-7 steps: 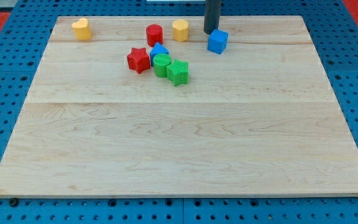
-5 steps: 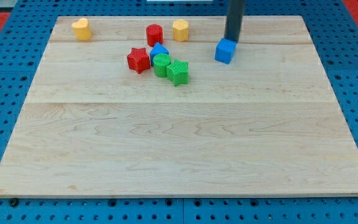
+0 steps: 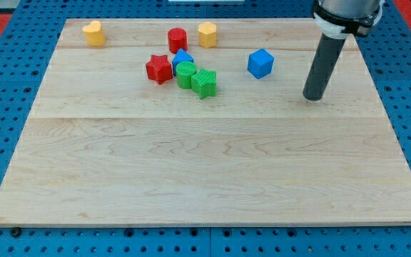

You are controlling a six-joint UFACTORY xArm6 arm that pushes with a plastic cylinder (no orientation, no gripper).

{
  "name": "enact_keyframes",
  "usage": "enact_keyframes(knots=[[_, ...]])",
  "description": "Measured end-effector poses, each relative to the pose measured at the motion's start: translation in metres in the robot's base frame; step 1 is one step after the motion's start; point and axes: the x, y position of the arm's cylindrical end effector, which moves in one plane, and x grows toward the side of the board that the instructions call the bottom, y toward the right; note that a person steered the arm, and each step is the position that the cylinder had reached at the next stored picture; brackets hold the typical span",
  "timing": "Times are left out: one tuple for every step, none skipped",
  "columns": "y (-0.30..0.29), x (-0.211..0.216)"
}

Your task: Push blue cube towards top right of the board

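Observation:
The blue cube [image 3: 260, 63] sits on the wooden board [image 3: 205, 164] in the upper middle, right of the cluster of blocks. My tip [image 3: 312, 97] rests on the board to the right of the cube and a little below it, apart from it by about a cube's width or more. The dark rod rises from the tip toward the view's top right.
A cluster lies left of the cube: red star [image 3: 159, 68], blue block [image 3: 183, 57], green cylinder [image 3: 185, 74], green star [image 3: 205, 83]. A red block [image 3: 177, 39] and an orange hexagon [image 3: 207, 33] sit near the top edge. A yellow heart [image 3: 93, 33] sits top left.
My tip has moved from the cube's upper left, past its top, to its lower right. The blue cube has shifted slightly right and down and turned a little.

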Motion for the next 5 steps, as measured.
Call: enact_keyframes(knots=[[-0.018, -0.016], [-0.044, -0.042], [-0.074, -0.039], [-0.107, -0.044], [-0.101, -0.068]])
